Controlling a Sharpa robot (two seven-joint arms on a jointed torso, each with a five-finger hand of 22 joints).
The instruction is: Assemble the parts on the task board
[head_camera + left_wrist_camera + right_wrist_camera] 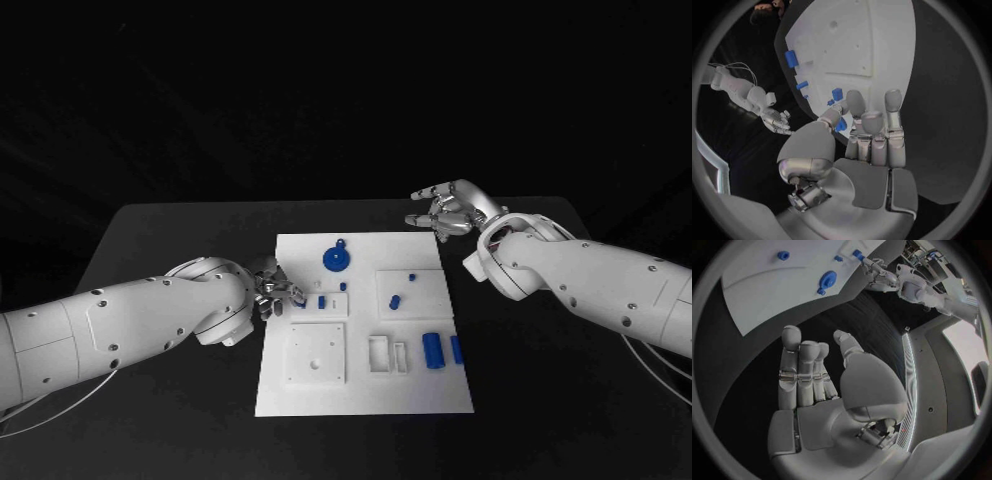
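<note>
The board (368, 395) lies mid-table with blue parts (434, 348) scattered over it: a round one (336, 261) near 12 o'clock, two pegs near 4 o'clock. The left hand (268, 290) sits at the board's 9 o'clock edge, its fingers (872, 131) closed, most likely holding a small part (841, 125) at the fingertips. The right hand (454, 210) hangs off the board at 1 o'clock, fingers (804, 372) loosely spread and empty, well apart from the parts.
</note>
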